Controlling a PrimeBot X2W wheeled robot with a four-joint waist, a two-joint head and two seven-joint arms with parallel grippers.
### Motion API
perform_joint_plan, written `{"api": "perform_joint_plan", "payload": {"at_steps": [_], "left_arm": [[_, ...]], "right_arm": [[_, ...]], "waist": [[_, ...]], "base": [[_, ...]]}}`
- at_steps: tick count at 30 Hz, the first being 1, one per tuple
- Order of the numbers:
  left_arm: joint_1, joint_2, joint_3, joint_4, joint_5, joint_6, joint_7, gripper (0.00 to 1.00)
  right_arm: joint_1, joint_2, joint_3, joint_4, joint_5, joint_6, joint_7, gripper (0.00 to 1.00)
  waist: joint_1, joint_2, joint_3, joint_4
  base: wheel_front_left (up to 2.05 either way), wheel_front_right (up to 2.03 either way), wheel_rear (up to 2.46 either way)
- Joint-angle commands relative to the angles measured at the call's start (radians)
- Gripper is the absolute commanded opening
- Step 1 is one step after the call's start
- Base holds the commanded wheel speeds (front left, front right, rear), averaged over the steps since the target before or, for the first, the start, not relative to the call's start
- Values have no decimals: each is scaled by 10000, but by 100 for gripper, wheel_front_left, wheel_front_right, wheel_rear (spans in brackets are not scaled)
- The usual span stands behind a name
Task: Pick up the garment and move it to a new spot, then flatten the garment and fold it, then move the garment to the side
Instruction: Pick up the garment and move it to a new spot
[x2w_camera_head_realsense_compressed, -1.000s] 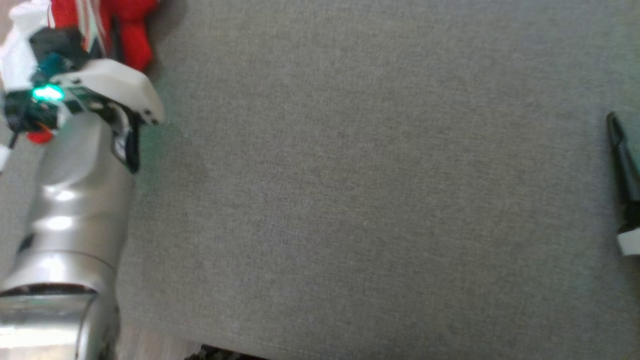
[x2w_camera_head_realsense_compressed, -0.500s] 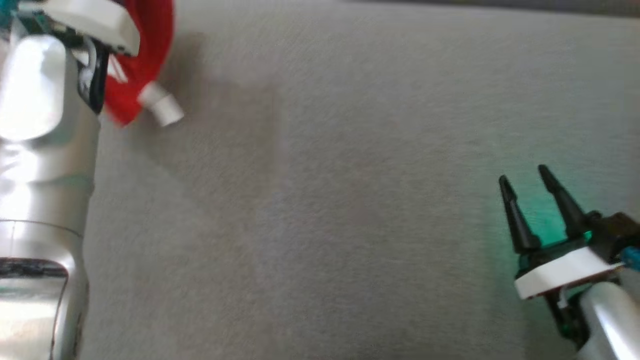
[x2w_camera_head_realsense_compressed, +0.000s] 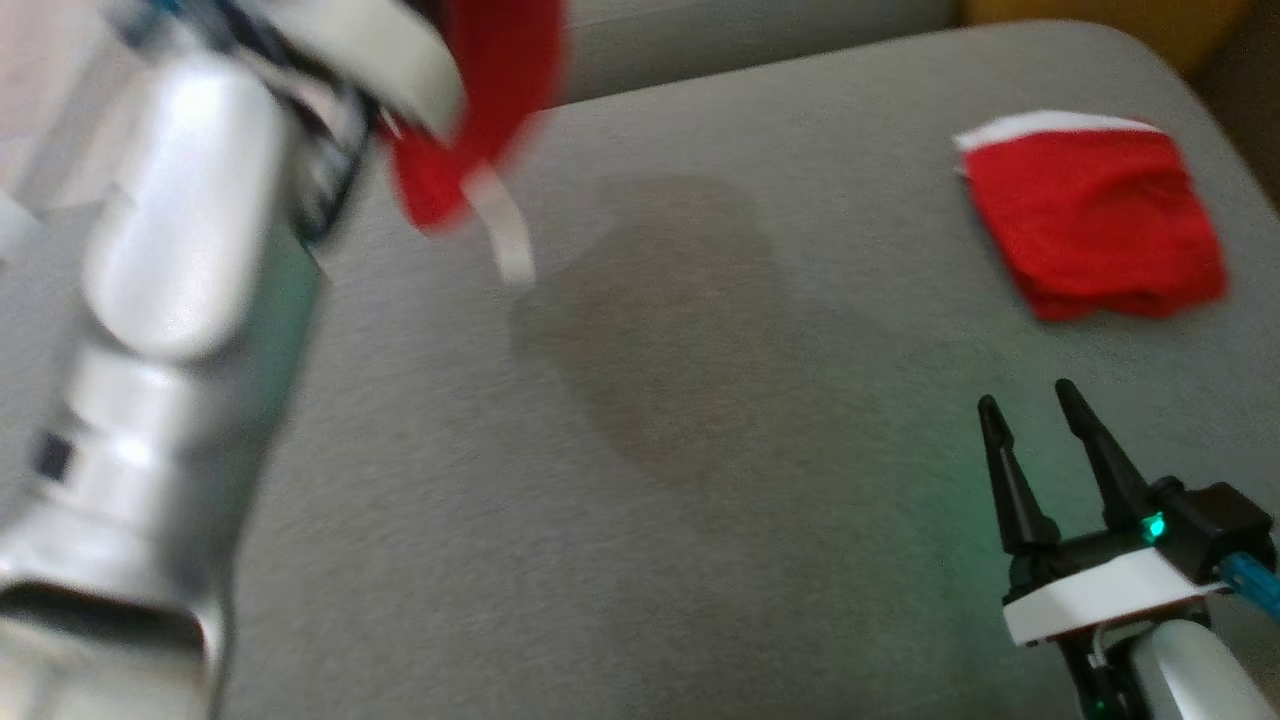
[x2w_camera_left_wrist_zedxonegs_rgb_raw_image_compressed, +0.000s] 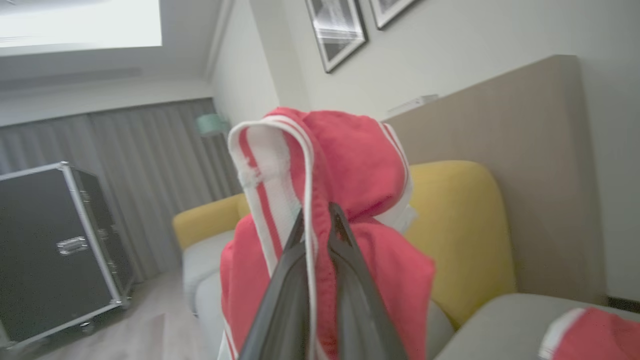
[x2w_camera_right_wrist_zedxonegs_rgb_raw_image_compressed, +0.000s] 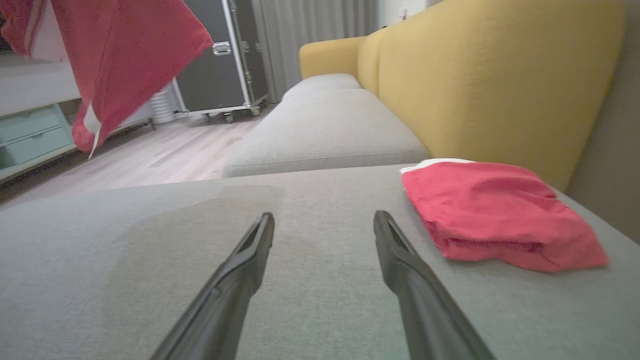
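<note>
Grey seat cushion took up most of the head view, bare across its middle, with a rounded far corner at 1 o'clock and a seam to more seating along 12 o'clock. The yellow backrest rose behind it in the right wrist view. The left forearm ran up the 9 o'clock side, blurred. The garment, red with white striped trim, hung in the air at 11 o'clock, clear of the cushion. The left gripper had its fingers pinched together on a fold beside the striped band. A folded piece, also red, lay at 2 o'clock near the corner. The right gripper hovered at 4 o'clock, fingers parted and holding nothing.

The step in hand looked like the carry to a new spot. Done well, the cloth would come down over the bare middle, hanging hem touching first, then be drawn toward 6 o'clock so it lay out flat, with the 1 free gripper ready for a corner. Room was widest from the centre to 7 o'clock; the folded piece and the rounded edge beyond it were the limits to mind
</note>
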Motion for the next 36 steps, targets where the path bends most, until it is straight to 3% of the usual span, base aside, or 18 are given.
{"api": "perform_joint_plan", "payload": {"at_steps": [1, 6, 10, 11, 12, 13, 19, 25, 30, 36], "left_arm": [[415, 266, -38, -384, 88, 23, 27, 0], [1902, 203, -1190, -148, 954, 220, -487, 0], [3427, -361, -1951, 895, 1167, 542, -1385, 0], [3734, -530, -2088, 1227, 1157, 592, -1612, 9], [4011, -706, -2173, 1547, 1099, 649, -1852, 67], [4251, -867, -2215, 1817, 1025, 743, -2100, 100], [5583, -1398, -2135, 2043, 422, 1518, -2858, 100], [7635, -1460, -1446, -409, 302, 2333, -2879, 100], [9272, -1341, -496, -1981, 503, 2621, -2881, 100], [10823, -1290, 676, -3356, 640, 2779, -2882, 100]], "right_arm": [[-235, 20, 145, -362, -61, -7, -110, 100], [-402, 189, 264, -406, -30, -7, -110, 100], [-647, 293, 291, -458, -13, -7, -110, 100], [-667, 307, 278, -444, -20, -7, -110, 100], [-662, 314, 261, -420, -28, -7, -110, 100], [-645, 322, 242, -395, -43, -7, -110, 100], [-254, 359, 102, -130, -47, -7, -110, 100], [372, 427, -10, 195, -91, -7, -110, 100], [918, 584, -286, 360, -200, -7, -110, 100], [1390, 834, -568, 329, -443, -7, -110, 100]], "waist": [[2, -1, 247, -777], [2, -1, 768, -1205], [2, -1, 1304, -1359], [2, -1, 1371, -1329], [2, -1, 1411, -1269], [2, -1, 1421, -1193], [2, -1, 727, -189], [2, -1, -575, 1232], [2, -1, -1432, 2274], [2, -1, -2029, 2858]], "base": [[0, 0, 0], [0, 0, 0], [0, 0, 0], [0, 0, 0], [0, 0, 0], [0, 0, 0], [0, 0, 0], [0, 0, 0], [0, 0, 0], [0, 0, 0]]}}
